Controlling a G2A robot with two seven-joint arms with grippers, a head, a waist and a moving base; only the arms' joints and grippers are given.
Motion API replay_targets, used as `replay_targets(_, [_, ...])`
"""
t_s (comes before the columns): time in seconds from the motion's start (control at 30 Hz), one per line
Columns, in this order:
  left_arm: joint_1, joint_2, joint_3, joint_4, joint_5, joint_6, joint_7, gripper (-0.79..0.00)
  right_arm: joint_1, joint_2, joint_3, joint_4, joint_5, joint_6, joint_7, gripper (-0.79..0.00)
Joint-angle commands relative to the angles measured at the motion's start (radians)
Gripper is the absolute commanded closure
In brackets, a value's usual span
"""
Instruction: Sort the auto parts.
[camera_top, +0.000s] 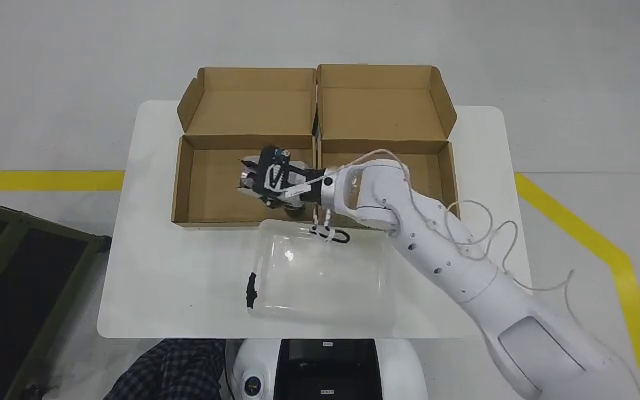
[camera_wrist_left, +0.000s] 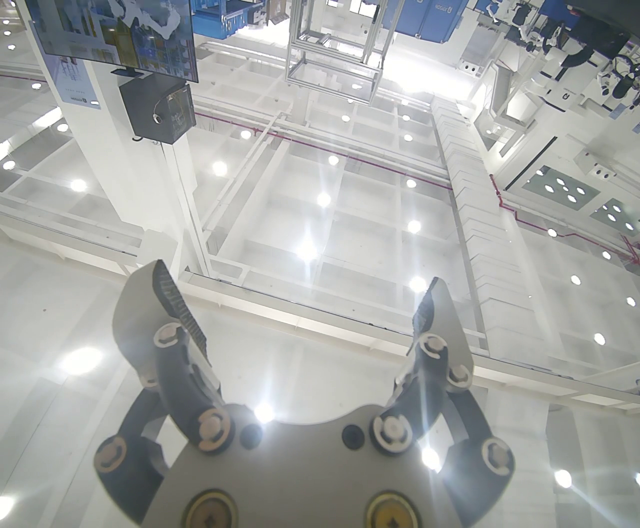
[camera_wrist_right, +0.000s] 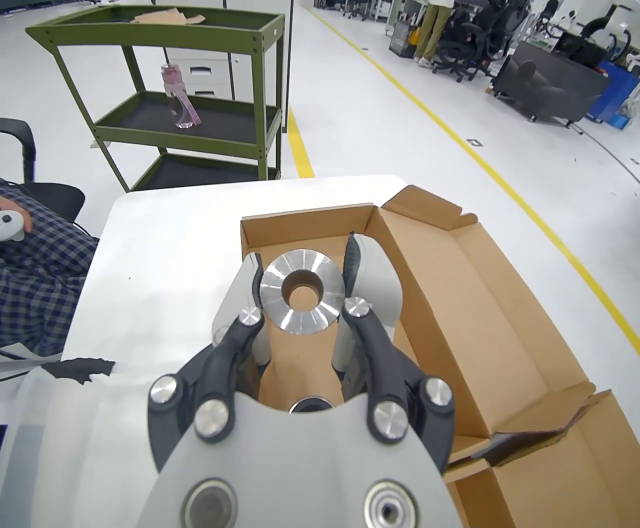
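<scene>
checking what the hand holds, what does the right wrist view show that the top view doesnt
Right wrist view adds: a metal ring gripped in the right hand, and a green cart holding a pink bottle beyond the white table. Top view adds: the white arm and the second cardboard box whole. Shared: the cardboard box under the hand, the table, the clear plastic bag.

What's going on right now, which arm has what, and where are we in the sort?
The right gripper is shut on a metal ring, holding it over the open cardboard box on the robot's left side, not yet released. A second open box sits beside it. The left gripper is open, holds nothing and points at the ceiling. A clear plastic container lies on the table nearer the robot.
</scene>
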Motion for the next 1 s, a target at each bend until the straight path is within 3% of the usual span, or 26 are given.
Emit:
replay_targets(0.0, [0.000,0.000,0.000,0.000,0.000,0.000,0.000,-0.785,0.026,-0.014,-0.016,0.037,0.021,0.007,0.010,0.000])
replay_targets(0.43, [0.000,0.000,0.000,0.000,0.000,0.000,0.000,-0.785,0.175,-0.121,-0.138,0.289,0.080,0.042,0.120,0.000])
replay_targets(0.97, [0.000,0.000,0.000,0.000,0.000,0.000,0.000,-0.785,0.223,-0.237,-0.220,0.525,0.151,0.042,0.219,0.000])
